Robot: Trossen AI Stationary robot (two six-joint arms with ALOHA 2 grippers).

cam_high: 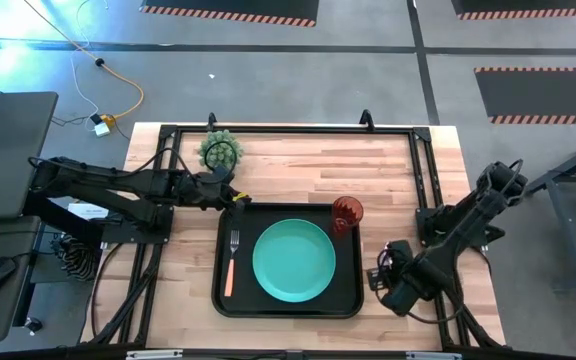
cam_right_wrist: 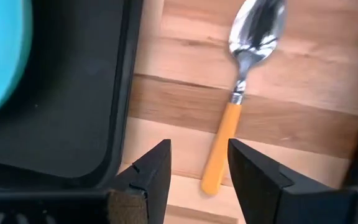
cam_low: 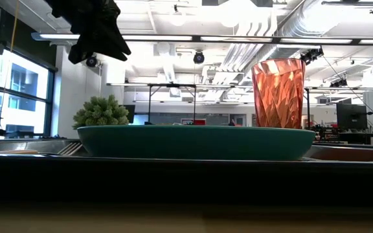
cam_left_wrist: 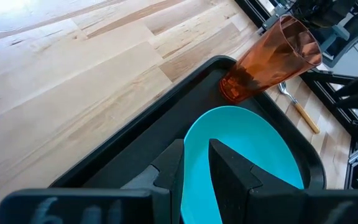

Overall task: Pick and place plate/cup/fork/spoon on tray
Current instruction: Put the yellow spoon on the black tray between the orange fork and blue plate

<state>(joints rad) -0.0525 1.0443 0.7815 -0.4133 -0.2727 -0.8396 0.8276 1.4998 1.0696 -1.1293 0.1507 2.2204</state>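
Note:
The black tray [cam_high: 343,300] lies at the table's middle near side. The teal plate [cam_high: 294,260] lies flat on it. The fork [cam_high: 232,262] lies on the tray left of the plate. The red-orange cup [cam_high: 347,213] stands upright in the tray's far right corner. The spoon [cam_right_wrist: 241,87] lies on the table right of the tray. My right gripper [cam_right_wrist: 197,171] is open above it, a finger on either side of the handle's free end [cam_right_wrist: 213,177], touching nothing. My left gripper [cam_left_wrist: 196,168] hovers over the tray's far left corner, open a little and empty.
A spiky green potted plant [cam_high: 220,150] stands on the table beyond the tray's far left corner, close to my left arm. A black frame [cam_high: 298,130] runs along the table's far edge and sides. Bare wood lies between the tray and the far frame.

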